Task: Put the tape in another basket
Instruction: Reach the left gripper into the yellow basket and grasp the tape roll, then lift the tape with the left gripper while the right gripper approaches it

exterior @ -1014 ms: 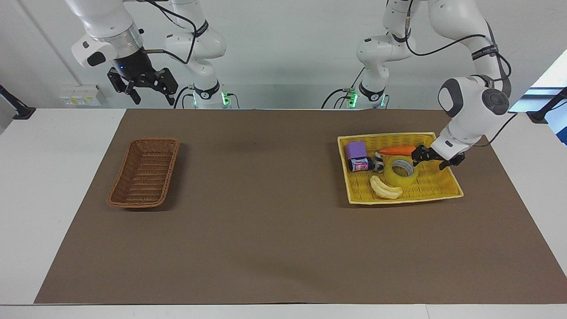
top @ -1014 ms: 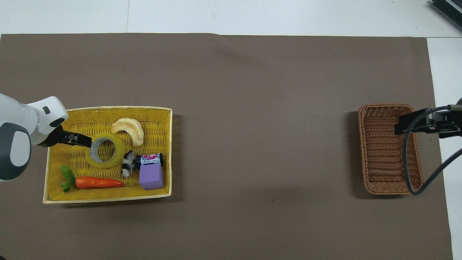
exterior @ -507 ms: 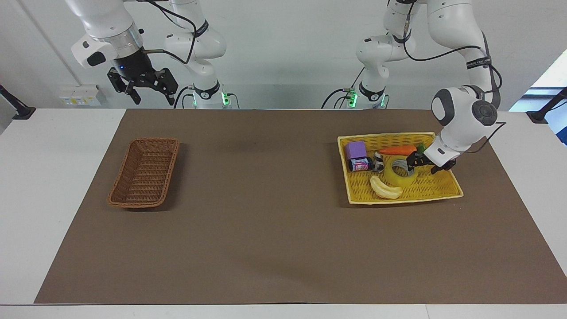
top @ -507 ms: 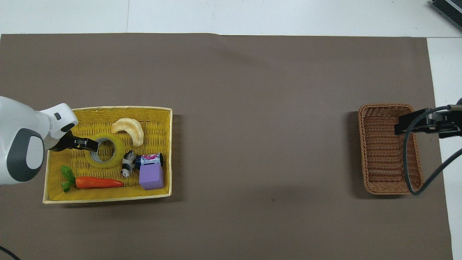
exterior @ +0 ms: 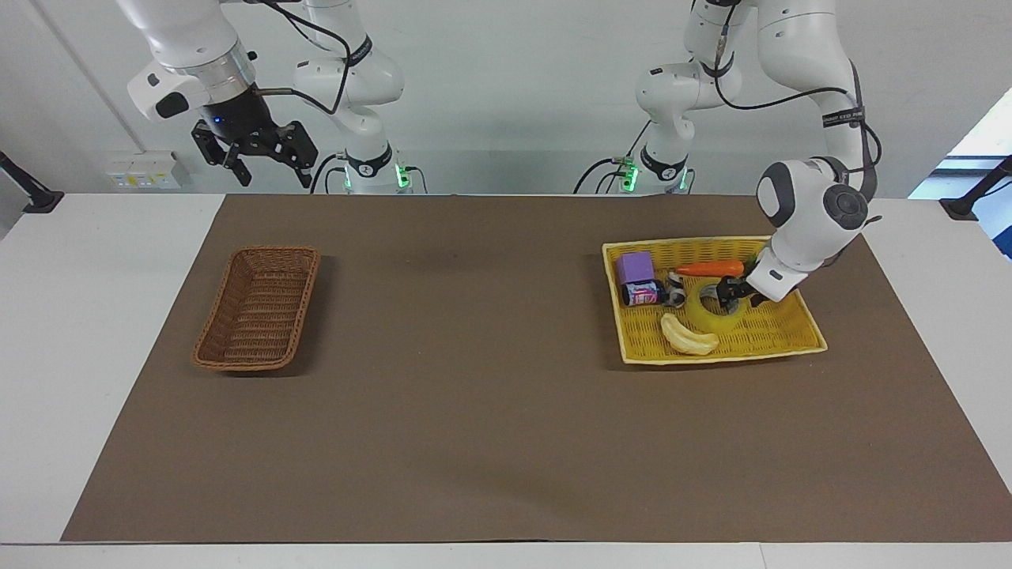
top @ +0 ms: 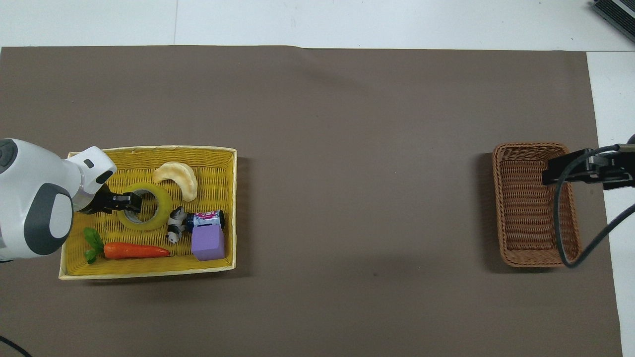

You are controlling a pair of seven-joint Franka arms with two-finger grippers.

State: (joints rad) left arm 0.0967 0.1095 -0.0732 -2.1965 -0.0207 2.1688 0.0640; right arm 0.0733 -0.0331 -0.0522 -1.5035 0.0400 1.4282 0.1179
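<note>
The tape (exterior: 711,320) lies flat in the yellow tray basket (exterior: 779,330) at the left arm's end of the table. My left gripper (exterior: 732,295) is low in the tray with its fingers open at the tape's rim; in the overhead view the left gripper (top: 132,201) reaches over the rim of the tape (top: 159,214). The brown wicker basket (exterior: 261,316) stands empty at the right arm's end. My right gripper (exterior: 271,175) waits open, high above the table; in the overhead view the right gripper (top: 585,171) covers part of the brown basket (top: 526,218).
The yellow tray (top: 149,148) also holds a pale banana (top: 176,178), a carrot (top: 134,251), a purple block (top: 207,242), a small can (top: 207,218) and a cow figurine (top: 174,229), all close to the tape. A brown mat covers the table between the baskets.
My left gripper has moved down at the tape's rim. The tape, the other things and the right arm have not moved.
</note>
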